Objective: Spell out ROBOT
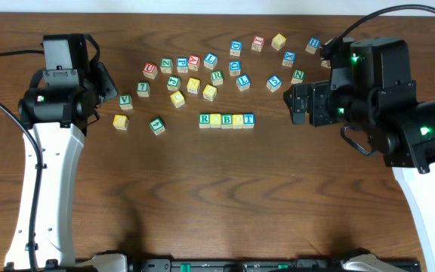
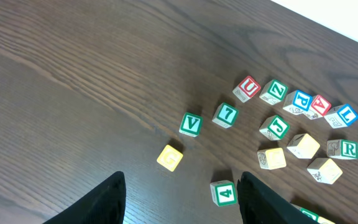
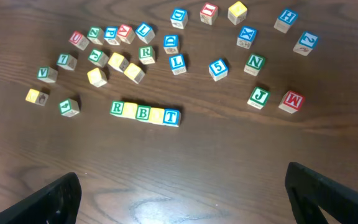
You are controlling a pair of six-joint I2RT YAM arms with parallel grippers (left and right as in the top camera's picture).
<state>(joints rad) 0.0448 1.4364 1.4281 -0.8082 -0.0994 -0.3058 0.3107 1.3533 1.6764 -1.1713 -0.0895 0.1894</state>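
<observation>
A row of five letter blocks (image 1: 226,119) lies at the table's middle, with R (image 3: 117,108), B (image 3: 143,112) and T (image 3: 171,116) readable and a yellow block in each gap. My left gripper (image 2: 182,183) is open and empty above the table at the left, with the green 4 block (image 2: 224,193) just inside its right finger. My right gripper (image 3: 182,183) is open and empty, high over the table. In the overhead view it sits right of the row (image 1: 294,102).
Several loose letter blocks are scattered behind the row, from V (image 1: 125,100) and 7 (image 1: 143,88) at the left to N (image 1: 298,75) at the right. A yellow block (image 1: 120,121) and the 4 block (image 1: 157,125) lie left of the row. J (image 3: 259,97) and M (image 3: 291,101) show in the right wrist view.
</observation>
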